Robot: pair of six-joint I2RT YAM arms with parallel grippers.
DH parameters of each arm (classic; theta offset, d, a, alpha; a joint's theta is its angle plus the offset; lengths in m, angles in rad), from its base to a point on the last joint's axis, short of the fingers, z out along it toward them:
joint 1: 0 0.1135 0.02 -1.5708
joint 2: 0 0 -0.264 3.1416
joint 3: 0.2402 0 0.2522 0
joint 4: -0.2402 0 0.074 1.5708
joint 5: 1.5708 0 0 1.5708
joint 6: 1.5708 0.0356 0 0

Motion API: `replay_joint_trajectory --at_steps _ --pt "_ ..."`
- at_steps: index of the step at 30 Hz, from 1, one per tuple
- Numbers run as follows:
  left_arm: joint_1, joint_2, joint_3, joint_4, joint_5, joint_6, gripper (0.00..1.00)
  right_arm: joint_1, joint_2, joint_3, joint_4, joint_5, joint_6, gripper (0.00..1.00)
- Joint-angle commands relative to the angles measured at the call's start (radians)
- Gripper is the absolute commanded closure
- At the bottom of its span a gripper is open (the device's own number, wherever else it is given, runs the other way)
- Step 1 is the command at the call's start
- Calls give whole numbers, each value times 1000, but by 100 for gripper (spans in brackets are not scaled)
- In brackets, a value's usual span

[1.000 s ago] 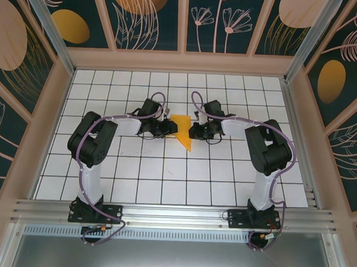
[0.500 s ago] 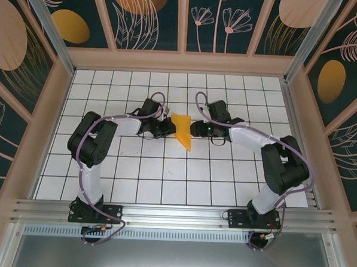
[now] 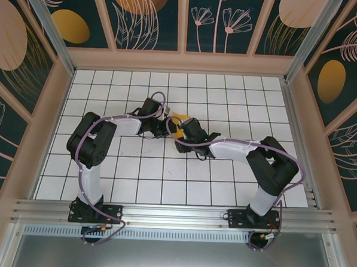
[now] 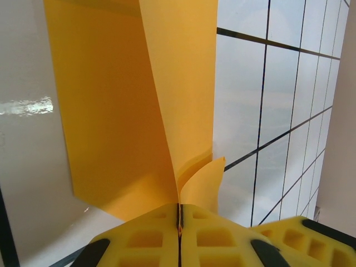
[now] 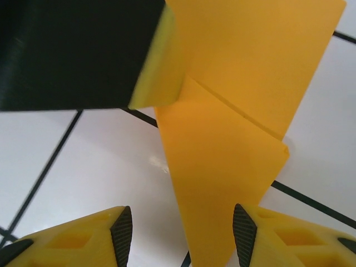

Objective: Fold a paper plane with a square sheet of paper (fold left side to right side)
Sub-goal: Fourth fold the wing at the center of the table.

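I see the folded paper [image 5: 222, 161] lying on the tiled table [image 3: 135, 167], a little beyond the middle, and both grippers meet over it. The left gripper [image 4: 179, 219] is closed on one edge of the paper, with its yellow pads pressed together on the sheet. The right gripper [image 5: 182, 231] has its fingers apart, one on each side of the pointed end. I cannot tell if they touch the paper.

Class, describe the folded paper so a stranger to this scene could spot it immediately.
Start at the white tiled table and look toward its middle, slightly to the far side. There the left gripper pinches the folded paper, a creased, pointed sheet. Unlike the white tiles around it, it is thin and plain orange-yellow.
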Motion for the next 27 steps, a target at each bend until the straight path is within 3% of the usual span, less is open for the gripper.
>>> replay_joint_trajectory --at_steps 1,18,27 --pt "-5 -33 16 -9 19 -12 91 8 39 28 15 57 -21 46" --pt "-5 -33 25 -27 15 -1 91 0 97 56 10 60 -18 50" --pt "-5 -39 33 -36 13 3 88 -20 99 50 15 19 -8 64"
